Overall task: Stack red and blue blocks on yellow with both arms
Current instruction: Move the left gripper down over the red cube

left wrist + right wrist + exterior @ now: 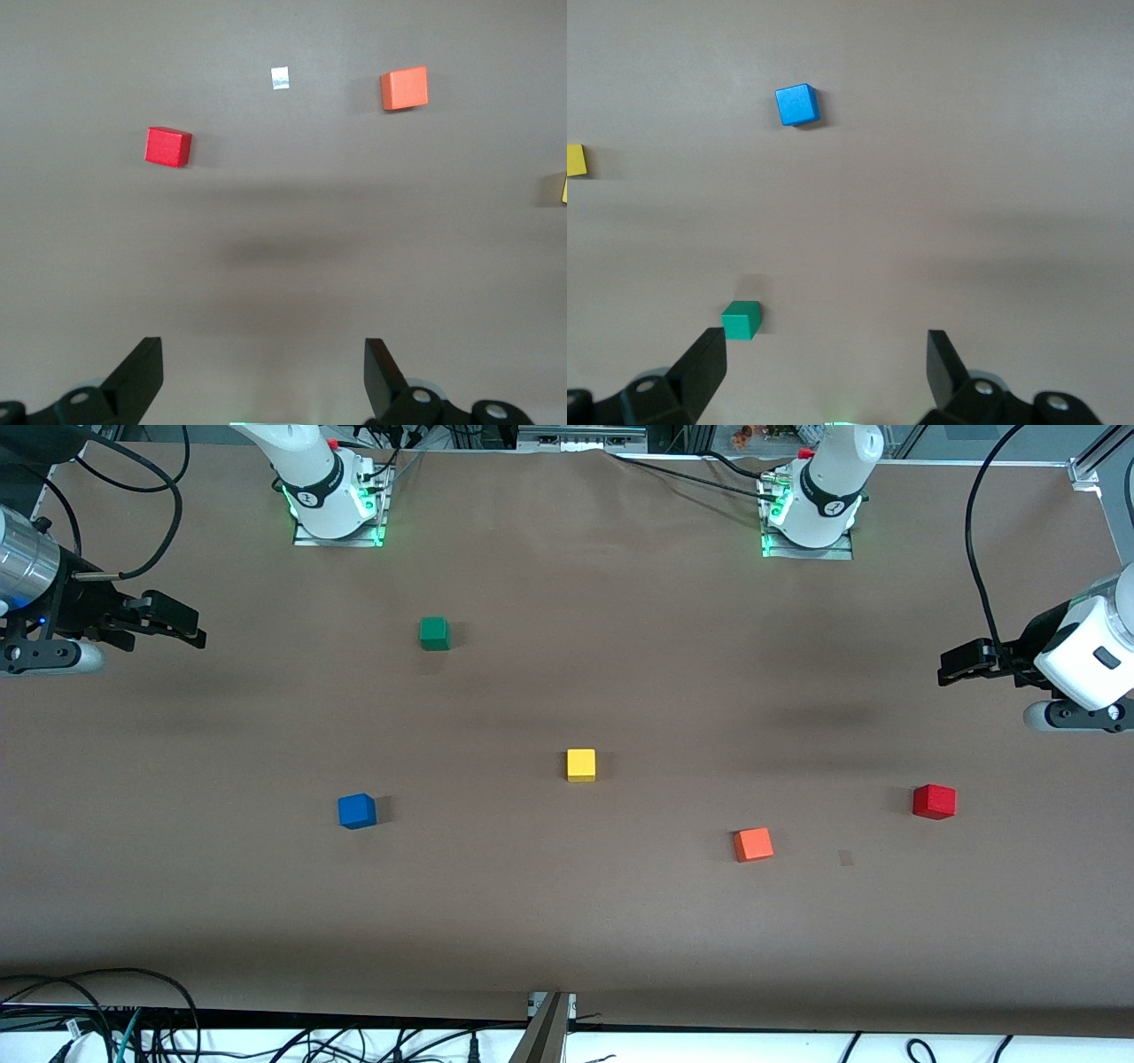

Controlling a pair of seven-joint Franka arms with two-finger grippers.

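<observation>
The yellow cube (581, 764) sits near the middle of the brown table (567, 921), flat on one face, matte, with no label or writing on the faces that show; only its edge appears in either wrist view (563, 188) (575, 160). The blue cube (357, 810) lies toward the right arm's end of the table, a little nearer the front camera than the yellow one and well apart from it, turned slightly askew (797, 104). The red cube (934, 801) lies toward the left arm's end, also a little nearer the camera than the yellow, deep red and plain (167, 146).

Between the yellow and red cubes, nearer the camera than both, is an orange-red cube (753, 844) (404, 88). Near it, toward the red cube, lies a small pale patch (280, 78) on the table, possibly a scrap of tape; nothing can be read on it. A green cube (434, 633) (741, 320) stands farther from the camera than the blue cube, toward the right arm's base.

The left gripper (944, 670) (264, 376) hangs over the left arm's end of the table, its fingers spread wide and empty. The right gripper (197, 632) (826, 372) hangs over the right arm's end, fingers likewise spread and holding nothing. A small round mark shows on each arm's base joint, too small to read.
</observation>
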